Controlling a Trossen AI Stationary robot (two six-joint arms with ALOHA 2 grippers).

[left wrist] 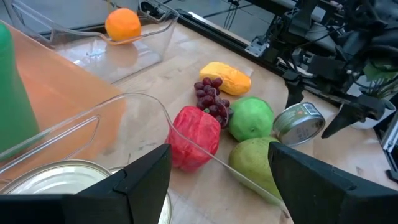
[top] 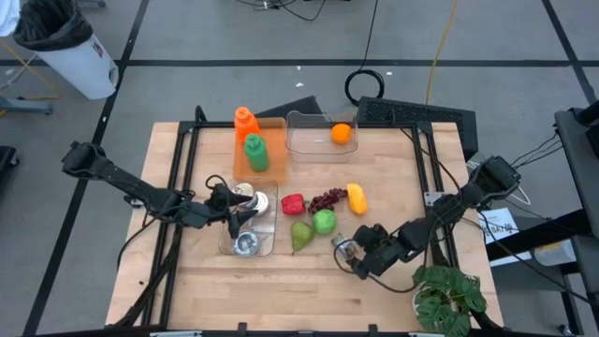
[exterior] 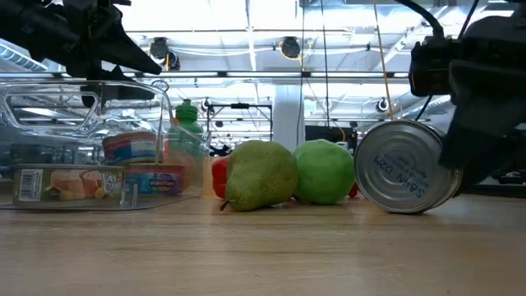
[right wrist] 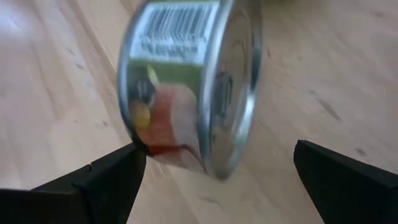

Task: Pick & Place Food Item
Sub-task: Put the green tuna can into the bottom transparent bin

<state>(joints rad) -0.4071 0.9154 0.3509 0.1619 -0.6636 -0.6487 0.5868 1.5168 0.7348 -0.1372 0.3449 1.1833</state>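
A tin can (right wrist: 186,81) with a barcode label stands on its rim on the wooden table (top: 309,290), beside the pear (top: 300,236); the low view shows its lid (exterior: 407,168). My right gripper (right wrist: 217,149) is open and slants down at the can, one finger on each side of it, and touches nothing that I can see. My left gripper (left wrist: 219,148) is open and hovers over the clear tray (top: 271,234), which holds other cans (top: 245,243); nothing is between its fingers.
A green apple (top: 324,222), a red pepper (top: 292,203), grapes (top: 328,198) and a yellow fruit (top: 356,197) lie mid-table. At the far side, a clear bin (top: 304,140) holds an orange (top: 341,133), and two bottles (top: 255,152) stand on an orange tray. A plant (top: 449,295) fills the near right corner.
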